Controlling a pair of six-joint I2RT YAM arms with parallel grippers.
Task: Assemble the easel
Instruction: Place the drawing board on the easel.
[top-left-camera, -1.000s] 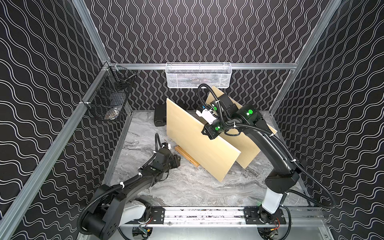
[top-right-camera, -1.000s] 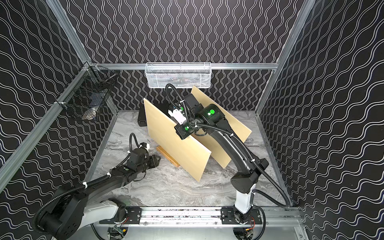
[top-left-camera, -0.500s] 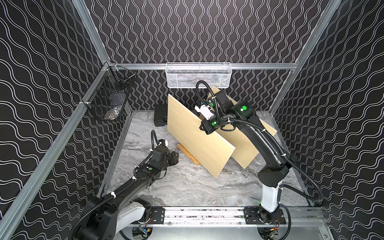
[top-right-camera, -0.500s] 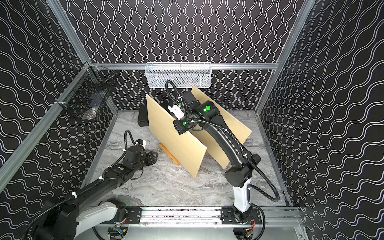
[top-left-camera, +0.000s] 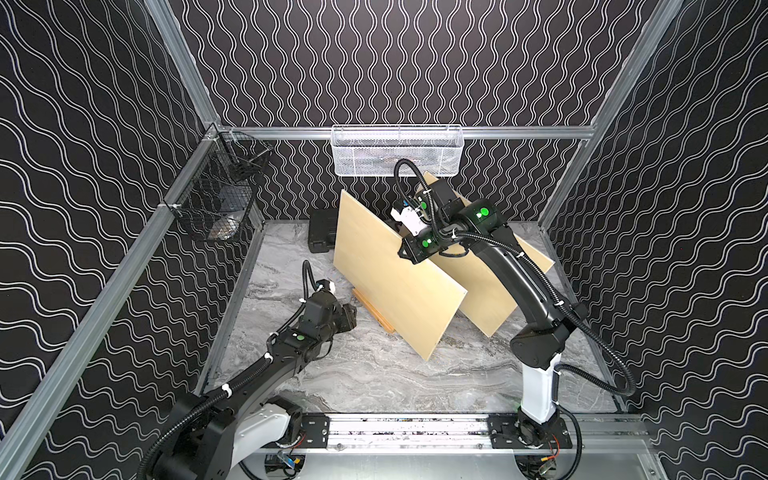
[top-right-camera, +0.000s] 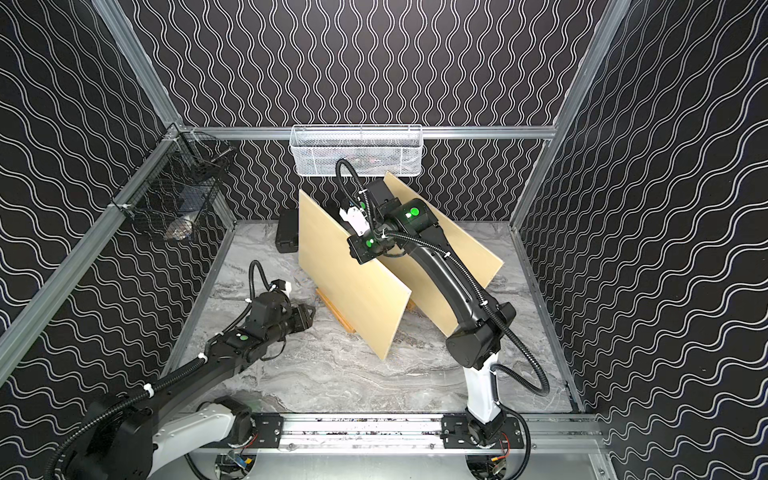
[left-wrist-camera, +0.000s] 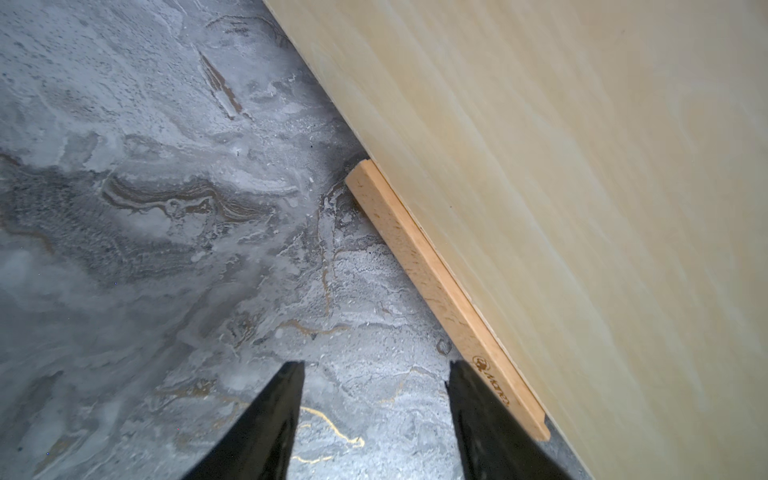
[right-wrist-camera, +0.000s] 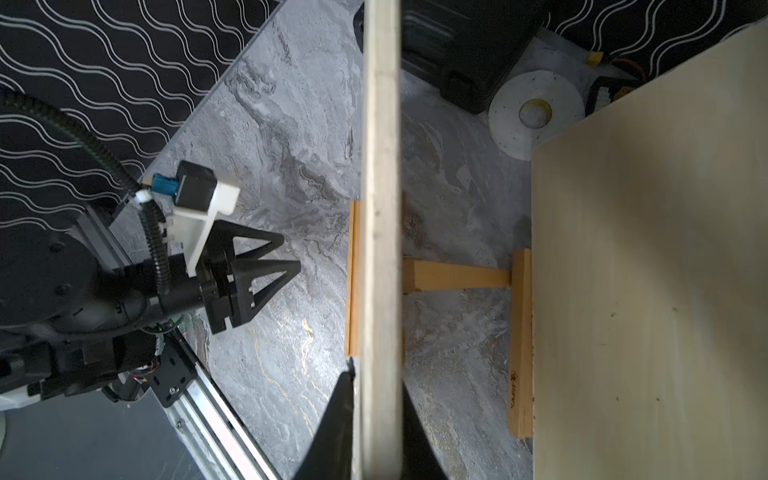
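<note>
Right gripper (right-wrist-camera: 376, 382), jaws grasping the front board (top-left-camera: 386, 274) seated upright on the stand (right-wrist-camera: 457, 277); left gripper (left-wrist-camera: 376, 365), jaws released, beside the stand. Steady the front board plumb before letting go.

Left arm (top-left-camera: 291, 345) low, jaws parted; right arm (top-left-camera: 519, 274) arched high, jaws pointing down.

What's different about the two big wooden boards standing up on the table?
The front board is pinched at its top edge by the right end effector; the back board is touched by no end effector. The front board stands nearer the left arm and hides part of the back board in both top views. Both are pale, plain wood, standing tilted.
</note>
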